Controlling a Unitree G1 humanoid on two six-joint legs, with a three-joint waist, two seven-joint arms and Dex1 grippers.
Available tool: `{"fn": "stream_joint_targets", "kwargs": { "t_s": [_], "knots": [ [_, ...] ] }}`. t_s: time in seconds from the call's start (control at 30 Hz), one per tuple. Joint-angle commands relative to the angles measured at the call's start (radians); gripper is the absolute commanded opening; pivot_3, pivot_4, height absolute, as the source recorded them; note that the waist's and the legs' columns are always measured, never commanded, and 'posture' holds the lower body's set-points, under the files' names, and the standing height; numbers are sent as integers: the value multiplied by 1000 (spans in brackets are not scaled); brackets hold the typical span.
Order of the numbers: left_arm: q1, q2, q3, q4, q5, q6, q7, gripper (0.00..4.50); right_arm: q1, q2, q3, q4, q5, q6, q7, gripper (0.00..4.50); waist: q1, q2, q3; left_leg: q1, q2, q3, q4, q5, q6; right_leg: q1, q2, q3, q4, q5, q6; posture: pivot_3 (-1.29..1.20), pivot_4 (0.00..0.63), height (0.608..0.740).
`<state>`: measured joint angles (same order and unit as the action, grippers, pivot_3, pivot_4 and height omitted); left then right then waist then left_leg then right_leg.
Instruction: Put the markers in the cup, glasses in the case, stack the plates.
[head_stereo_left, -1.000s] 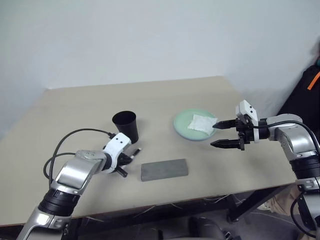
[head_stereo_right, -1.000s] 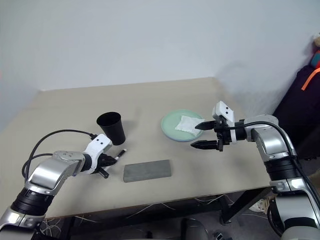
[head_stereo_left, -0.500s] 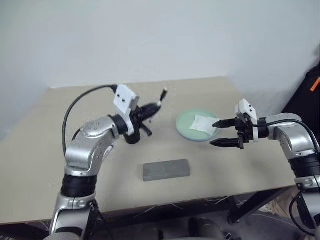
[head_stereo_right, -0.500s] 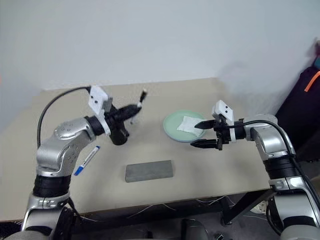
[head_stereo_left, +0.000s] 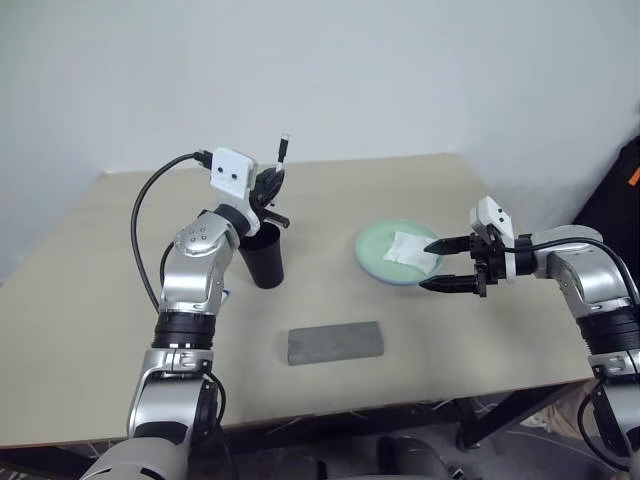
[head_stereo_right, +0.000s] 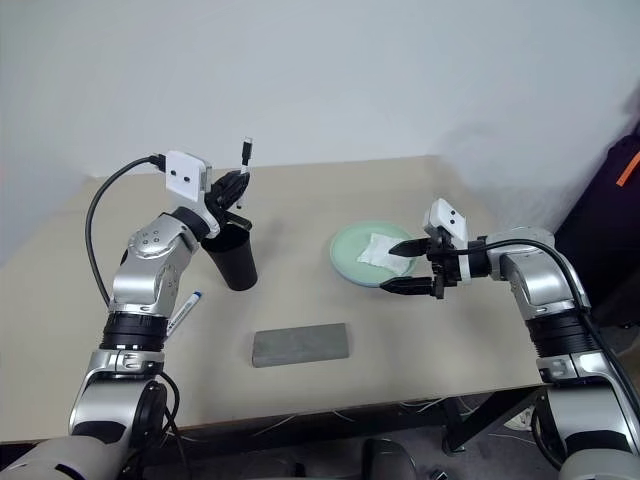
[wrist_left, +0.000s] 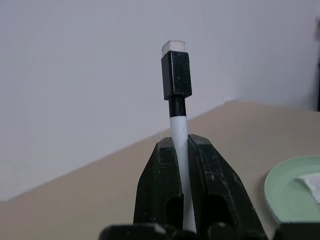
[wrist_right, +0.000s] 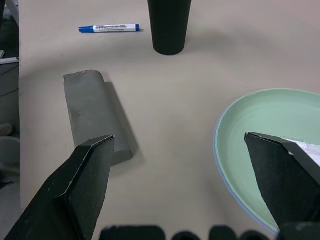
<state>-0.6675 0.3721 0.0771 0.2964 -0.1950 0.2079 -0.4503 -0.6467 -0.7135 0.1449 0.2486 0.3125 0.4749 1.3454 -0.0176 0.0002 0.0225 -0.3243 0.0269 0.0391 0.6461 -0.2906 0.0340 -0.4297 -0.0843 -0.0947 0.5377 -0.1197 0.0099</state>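
Nearest the front edge of the beige table (head_stereo_left: 450, 340) lies 1 flat grey felt-like rectangular case (head_stereo_left: 335, 342), closed and lying flat, with bare tabletop on all its sides. Past it to the left, 1 thin white marker with a blue cap (head_stereo_right: 183, 309) lies flat beside the left arm, apart from the case; the right wrist view shows it (wrist_right: 109, 28) lying a little way from the cup's base. At the right, the right gripper (head_stereo_left: 447, 265) hangs with its 2 black fingers spread wide and nothing between them, at the near right rim of 1 round pale green plate (head_stereo_left: 375, 250); a light blue rim shows just under that plate's edge in the right wrist view, so a 2nd plate seems to sit beneath it. 1 small white cloth (head_stereo_left: 410, 250) rests on the green plate. Open table lies between plate and case.

Farther back on the left stands 1 tall black plastic tumbler (head_stereo_left: 262, 260), upright, mouth open. Just above its mouth the left gripper (head_stereo_left: 273, 186) is clenched on 1 thin white marker with a black cap (wrist_left: 176, 100), which stands nearly upright, cap end up. Behind the cup and plate the tabletop is bare to its far edge at the pale wall (head_stereo_left: 400, 70)
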Motion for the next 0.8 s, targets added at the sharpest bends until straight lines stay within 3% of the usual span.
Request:
{"fn": "stream_joint_targets", "kwargs": {
  "t_s": [0.03, 0.4, 0.8],
  "knots": [
    [-11, 20, 15, -15, -2, -2, -14, 19, -20, -6, -25, -24, 10, -4, -2, 4500, 2, 0, 0, 0, 0, -1, 0, 0, 0, 0, 0, 0, 0, 0, 0, 0, 0, 726],
    [71, 66, 26, -25, 8, 13, -20, 19, -51, 3, -66, -7, 42, -4, -7, 4500, 21, 0, 0, 1, 0, -2, 0, -1, -1, 1, 0, -1, 0, 0, 0, 0, 0, 726],
    [98, 51, 20, -14, 13, 1, -18, 19, -81, 7, -90, -25, 77, 31, -12, 4500, 27, 0, 0, 0, 0, -1, 1, -2, -3, 2, 0, -1, 0, 0, 0, 0, 0, 726]
  ]
}}
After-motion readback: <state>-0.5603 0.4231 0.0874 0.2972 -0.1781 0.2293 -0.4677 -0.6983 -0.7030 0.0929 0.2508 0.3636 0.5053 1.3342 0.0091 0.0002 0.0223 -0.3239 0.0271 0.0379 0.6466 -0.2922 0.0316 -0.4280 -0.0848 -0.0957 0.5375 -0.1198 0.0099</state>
